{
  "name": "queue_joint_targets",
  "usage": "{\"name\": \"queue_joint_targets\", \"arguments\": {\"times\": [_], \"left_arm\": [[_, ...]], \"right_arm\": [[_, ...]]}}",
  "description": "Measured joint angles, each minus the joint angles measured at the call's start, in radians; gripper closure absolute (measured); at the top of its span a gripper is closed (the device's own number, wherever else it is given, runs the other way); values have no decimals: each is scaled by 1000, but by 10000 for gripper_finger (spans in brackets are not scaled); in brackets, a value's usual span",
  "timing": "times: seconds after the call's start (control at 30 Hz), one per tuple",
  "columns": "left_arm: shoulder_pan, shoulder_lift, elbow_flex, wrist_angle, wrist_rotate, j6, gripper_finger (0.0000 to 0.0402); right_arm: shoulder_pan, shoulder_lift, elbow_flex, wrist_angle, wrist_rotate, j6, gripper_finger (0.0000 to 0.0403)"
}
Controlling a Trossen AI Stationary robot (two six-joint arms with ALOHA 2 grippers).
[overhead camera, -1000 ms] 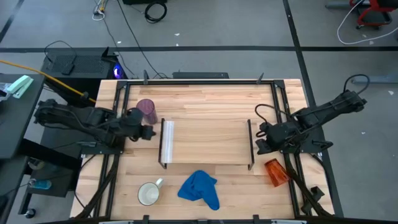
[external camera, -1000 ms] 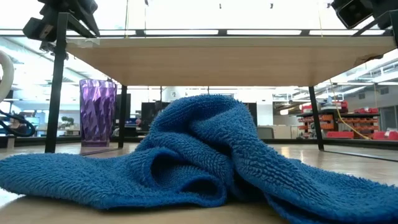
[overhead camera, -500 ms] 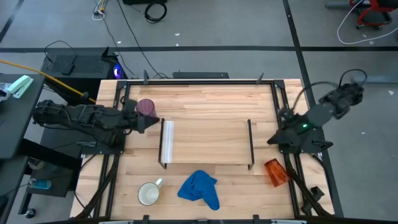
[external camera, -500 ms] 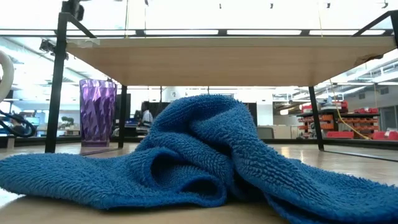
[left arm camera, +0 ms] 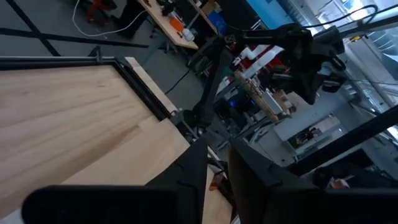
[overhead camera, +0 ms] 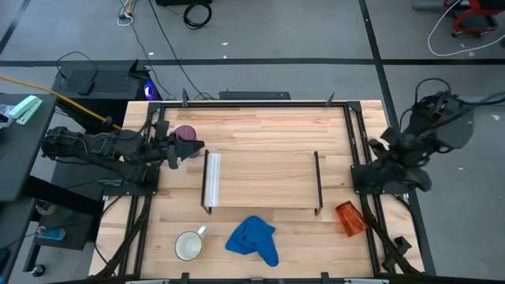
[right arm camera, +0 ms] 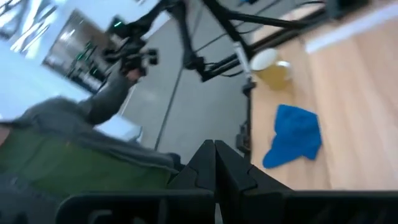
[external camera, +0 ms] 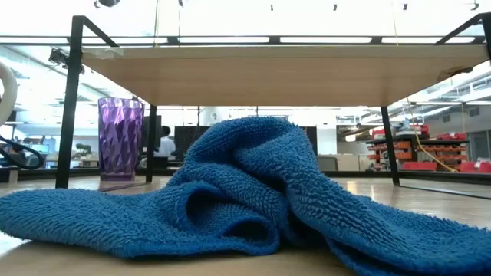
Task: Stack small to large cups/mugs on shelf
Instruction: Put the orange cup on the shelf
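Note:
The purple cup (overhead camera: 184,132) (external camera: 120,138) stands upright on the table at the far left, off the shelf (overhead camera: 264,180). My left gripper (overhead camera: 192,148) (left arm camera: 218,169) hovers just to the near side of the purple cup, pointing level over the table, slightly open and with nothing in it. The orange cup (overhead camera: 349,218) lies on its side by the shelf's near right leg. At the near left the white mug (overhead camera: 188,246) (right arm camera: 272,66) stands on the table. My right gripper (overhead camera: 388,150) (right arm camera: 215,154) is raised at the right edge, shut and holding nothing.
A crumpled blue cloth (overhead camera: 254,241) (external camera: 245,192) lies near the front edge, between the mug and the orange cup. The shelf's white strip (overhead camera: 213,177) runs along its left end. Black frame rails (overhead camera: 355,142) border the table. A person shows far off in the room.
My right gripper has risen and swung from the shelf's right end out toward the table's right edge, rolling as it went. My left gripper has lifted a little beside the purple cup and tipped toward level. The cups, mug and cloth have stayed where they were.

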Motion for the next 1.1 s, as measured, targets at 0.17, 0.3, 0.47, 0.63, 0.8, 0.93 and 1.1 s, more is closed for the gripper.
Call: {"name": "queue_joint_targets", "arguments": {"times": [0.17,0.3,0.47,0.63,0.8,0.93,1.1], "left_arm": [[0,0,0,15,0,1,328],[0,0,0,39,-1,1,334],[0,0,0,45,-5,-2,332],[0,0,0,44,-15,-1,328],[0,0,0,44,-15,15,333],[0,0,0,44,-15,61,335],[0,0,0,42,0,115,330]], "right_arm": [[87,27,13,-31,-43,45,399],[165,88,13,-243,-82,279,399],[315,219,13,-468,-129,518,399],[446,349,-33,-537,-106,671,399],[529,471,-118,-548,-150,911,399],[558,571,-155,-550,-165,1086,399],[552,651,-154,-564,-160,1215,399]]}}
